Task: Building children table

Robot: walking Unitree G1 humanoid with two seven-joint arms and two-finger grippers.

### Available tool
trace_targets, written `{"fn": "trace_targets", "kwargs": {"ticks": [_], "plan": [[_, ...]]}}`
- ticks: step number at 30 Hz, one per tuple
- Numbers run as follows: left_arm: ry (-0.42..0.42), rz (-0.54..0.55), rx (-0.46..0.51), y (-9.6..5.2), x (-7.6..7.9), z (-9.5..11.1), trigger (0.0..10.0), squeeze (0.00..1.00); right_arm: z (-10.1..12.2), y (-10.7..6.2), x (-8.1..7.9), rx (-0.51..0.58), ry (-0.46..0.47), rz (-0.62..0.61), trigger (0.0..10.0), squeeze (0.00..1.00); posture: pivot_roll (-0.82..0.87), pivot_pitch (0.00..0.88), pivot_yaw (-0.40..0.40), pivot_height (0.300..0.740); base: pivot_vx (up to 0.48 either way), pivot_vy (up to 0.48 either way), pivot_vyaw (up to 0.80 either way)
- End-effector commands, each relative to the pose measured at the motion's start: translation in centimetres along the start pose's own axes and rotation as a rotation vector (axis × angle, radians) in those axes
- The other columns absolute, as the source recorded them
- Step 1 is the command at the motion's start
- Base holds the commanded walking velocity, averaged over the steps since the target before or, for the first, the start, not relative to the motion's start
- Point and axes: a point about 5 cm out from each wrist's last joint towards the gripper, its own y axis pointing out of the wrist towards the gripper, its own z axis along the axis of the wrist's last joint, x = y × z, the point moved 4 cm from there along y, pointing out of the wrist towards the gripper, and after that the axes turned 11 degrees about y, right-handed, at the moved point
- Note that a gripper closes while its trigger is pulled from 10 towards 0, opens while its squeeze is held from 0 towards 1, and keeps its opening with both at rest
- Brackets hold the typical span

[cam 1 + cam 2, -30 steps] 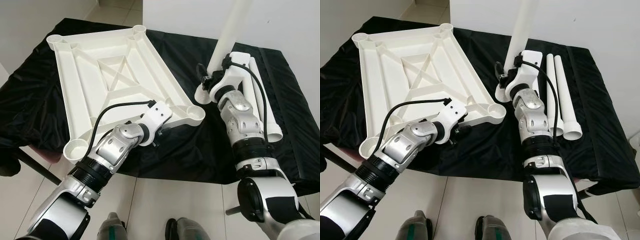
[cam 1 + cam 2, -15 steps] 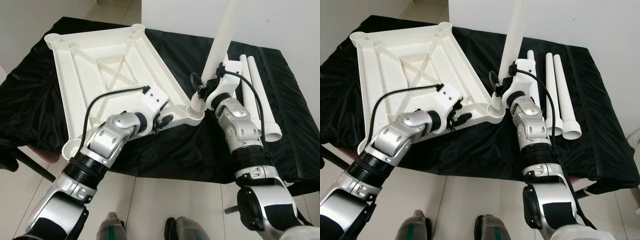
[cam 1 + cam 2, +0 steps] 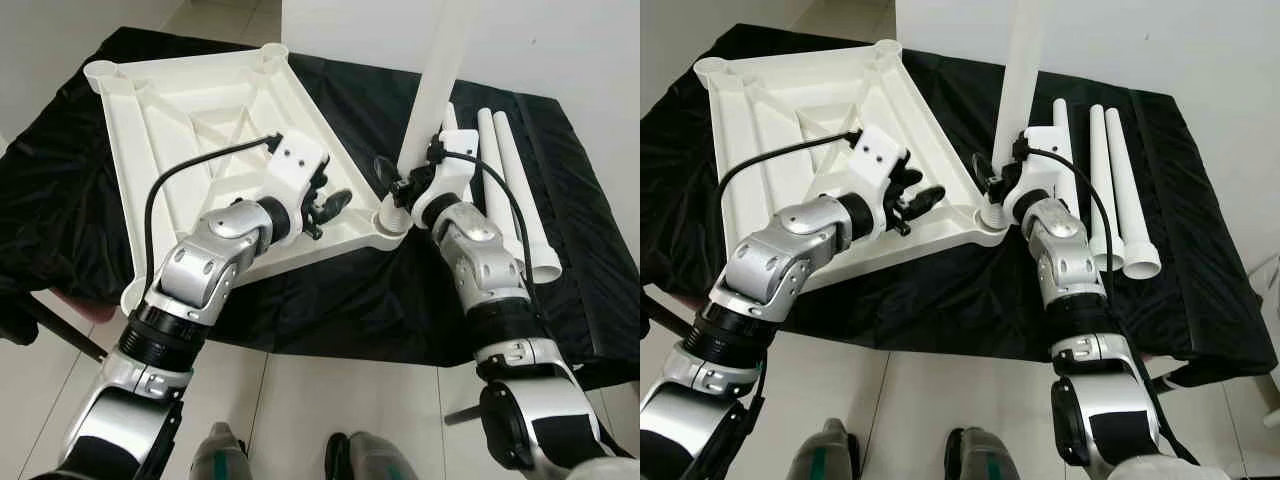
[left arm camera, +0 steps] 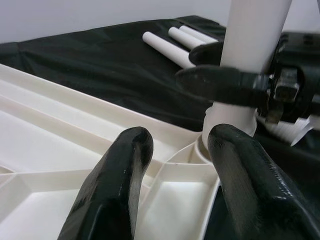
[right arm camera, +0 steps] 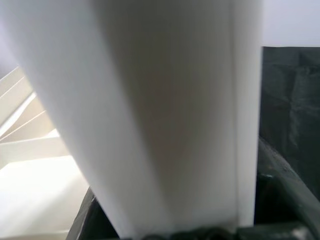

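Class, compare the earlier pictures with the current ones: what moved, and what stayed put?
The right hand, gripping the upright white plastic table leg, carried its foot leftward into the near corner socket of the upturned white plastic tabletop. The left hand rose from the near edge to above the tabletop, open. Three spare white legs stayed lying on the black cloth.

— What's under all of it?
— A black cloth (image 3: pixel 350 300), creased, draped over the edges and hanging down at the front.
— And below?
— A pale tiled floor (image 3: pixel 300 400). Behind stands a white wall (image 3: pixel 560 50).
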Motion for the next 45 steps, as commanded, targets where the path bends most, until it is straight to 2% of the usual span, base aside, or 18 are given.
{"fn": "trace_targets", "kwargs": {"ticks": [1, 6, 15, 20, 24, 28, 32, 45], "plan": [[-0.04, 0.039, -0.019, -0.2, 0.1, -0.4, 10.0, 0.0, -1.3, -0.5, -0.1, -0.054, -0.005, 0.014, 10.0, 0.0, 0.01, 0.046, -0.07, 0.74, 0.0, 0.0, 0.0], [-0.064, 0.066, -0.004, -0.2, 0.0, -0.1, 10.0, 0.0, -1.9, -0.8, -0.7, -0.075, -0.035, 0.059, 10.0, 0.0, 0.01, 0.045, -0.067, 0.74, 0.0, 0.0, 0.0], [-0.067, 0.083, 0.008, -0.2, -0.2, 0.4, 10.0, 0.0, -2.3, -1.1, -1.4, -0.066, -0.002, 0.104, 10.0, 0.0, 0.01, 0.042, -0.065, 0.74, 0.0, 0.0, 0.0], [-0.068, 0.083, 0.016, -0.2, -0.1, 0.7, 10.0, 0.0, -3.1, -1.2, -1.1, -0.078, 0.04, 0.089, 10.0, 0.0, 0.01, 0.038, -0.062, 0.74, 0.0, 0.0, 0.0], [-0.063, 0.079, 0.016, -0.2, 0.1, 0.6, 10.0, 0.0, -4.4, -1.6, -0.1, -0.099, 0.092, 0.047, 10.0, 0.0, 0.01, 0.032, -0.059, 0.74, 0.0, 0.0, 0.0], [-0.066, 0.08, 0.016, -0.2, 0.2, 0.7, 10.0, 0.0, -4.6, -1.7, -0.1, -0.101, 0.072, 0.054, 10.0, 0.0, 0.01, 0.03, -0.057, 0.74, 0.0, 0.0, 0.0], [-0.068, 0.076, 0.023, -0.1, 0.4, 0.9, 10.0, 0.0, -4.5, -1.6, -1.5, -0.088, -0.002, 0.137, 10.0, 0.0, 0.01, 0.023, -0.056, 0.74, 0.0, 0.0, 0.0], [-0.069, 0.08, 0.033, -0.2, 0.5, 1.3, 10.0, 0.0, -5.0, -1.0, -1.7, -0.084, 0.016, 0.137, 10.0, 0.0, 0.02, 0.021, -0.058, 0.74, 0.0, 0.0, 0.0]]}}
